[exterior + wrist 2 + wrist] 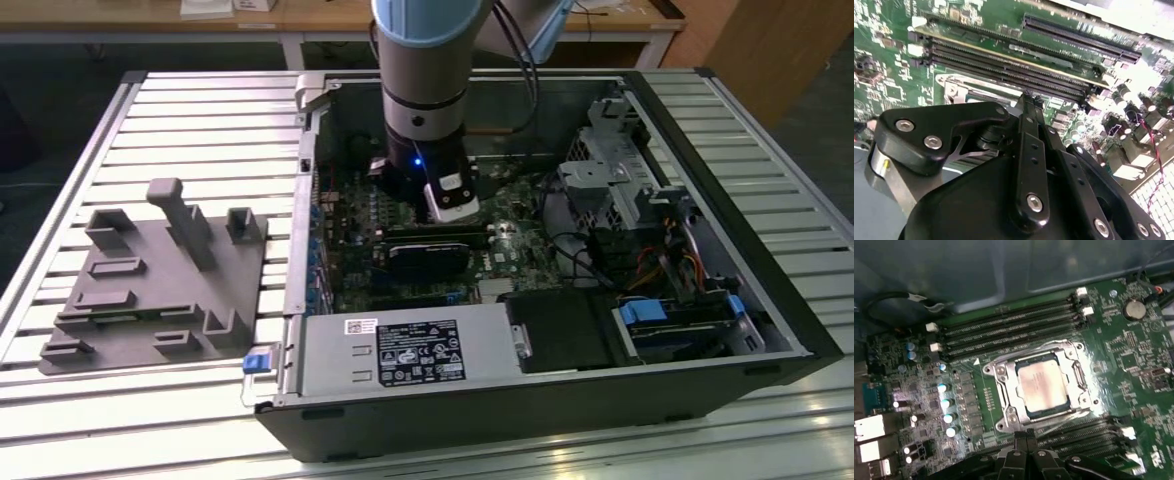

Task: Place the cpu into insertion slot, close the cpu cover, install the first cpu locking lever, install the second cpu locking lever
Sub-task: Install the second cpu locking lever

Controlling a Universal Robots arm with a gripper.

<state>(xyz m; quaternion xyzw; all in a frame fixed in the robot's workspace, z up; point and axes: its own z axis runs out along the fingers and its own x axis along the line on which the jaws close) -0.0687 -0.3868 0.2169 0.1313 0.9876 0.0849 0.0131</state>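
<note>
Overhead first, exterior view: the arm (424, 80) reaches straight down into an open computer case (747, 300) lying on its side on a slatted metal table (200, 110). Its wrist sits low over the green motherboard (514, 250), just above a dark block at the board's middle. A grey moulded fixture tray (147, 280) lies on the table toward the exterior view's left, right beside the case, likely parked as a parts holder.

Second wrist view: the gripper (1026, 102) looks down its own black linkage. The jaws appear drawn together at the tip with nothing between them. Ahead of the tip run the long memory slots (1004, 65), and a silvery corner of the socket frame peeks out beside the linkage.

First wrist view: the cpu (1043, 384) lies flat in the insertion slot (1004, 405), dull metal top showing, seated square. The cpu cover (1076, 375), a silvery frame, lies down around it with the chip in its window. Gripper tip (1026, 440) hovers just beside the socket's near edge, touching nothing I can make out. Judging by this, seating and cover-closing look done; I cannot tell whether either locking lever is latched.
</note>
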